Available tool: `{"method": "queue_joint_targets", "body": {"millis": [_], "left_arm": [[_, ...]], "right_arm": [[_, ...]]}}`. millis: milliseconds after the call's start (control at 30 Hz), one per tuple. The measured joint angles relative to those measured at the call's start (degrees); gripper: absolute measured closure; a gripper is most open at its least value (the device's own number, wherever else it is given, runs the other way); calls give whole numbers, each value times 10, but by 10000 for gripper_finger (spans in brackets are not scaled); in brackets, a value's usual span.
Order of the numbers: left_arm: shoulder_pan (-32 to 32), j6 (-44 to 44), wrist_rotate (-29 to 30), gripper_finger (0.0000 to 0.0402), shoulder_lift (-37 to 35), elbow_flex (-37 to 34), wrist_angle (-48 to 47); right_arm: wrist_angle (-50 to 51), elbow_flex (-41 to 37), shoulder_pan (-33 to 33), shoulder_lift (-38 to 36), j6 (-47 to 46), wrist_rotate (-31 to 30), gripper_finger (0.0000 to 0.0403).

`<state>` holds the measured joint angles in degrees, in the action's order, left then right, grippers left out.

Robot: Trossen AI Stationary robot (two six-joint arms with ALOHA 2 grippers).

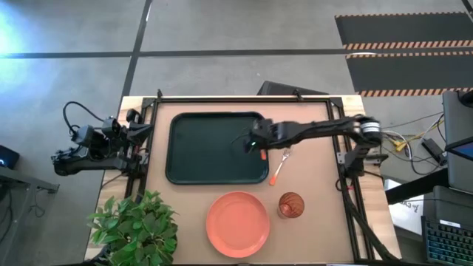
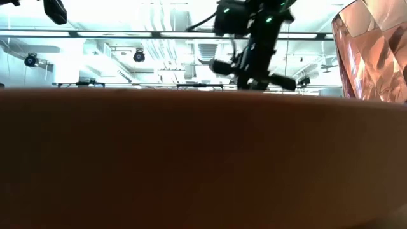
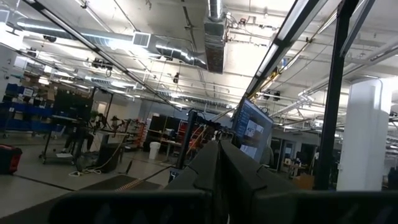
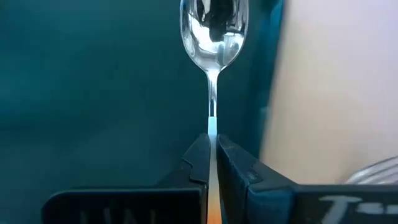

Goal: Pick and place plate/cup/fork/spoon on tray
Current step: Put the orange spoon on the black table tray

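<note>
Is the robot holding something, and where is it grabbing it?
Yes. The right gripper is shut on the spoon, pinching its thin neck just below the bowl.

Right tool clamped, left tool closed

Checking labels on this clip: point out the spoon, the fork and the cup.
spoon (image 4: pixel 213 31), right wrist view, on its silver bowl.
fork (image 1: pixel 279 168), high view, on its orange handle.
cup (image 1: pixel 291 205), high view, on its round top.

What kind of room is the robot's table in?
Probably a big workshop or lab hall: a bare ceiling with a metal duct, striped floor mats, and a computer screen on a stand.
</note>
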<state>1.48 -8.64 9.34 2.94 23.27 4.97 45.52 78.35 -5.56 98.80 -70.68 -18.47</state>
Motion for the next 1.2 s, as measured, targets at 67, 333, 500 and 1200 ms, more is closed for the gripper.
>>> {"method": "queue_joint_targets", "body": {"millis": [67,333,500,1200], "left_arm": [[0,0,0,402,0,0,0],[0,-1,-19,402,0,0,-1],[0,-25,-31,402,0,1,-14],[0,-31,-33,402,-1,3,-31]], "right_arm": [[-2,20,9,35,-12,11,395],[-4,75,23,123,-50,35,395],[17,76,23,136,-79,29,395],[32,63,42,139,-135,19,395]]}}
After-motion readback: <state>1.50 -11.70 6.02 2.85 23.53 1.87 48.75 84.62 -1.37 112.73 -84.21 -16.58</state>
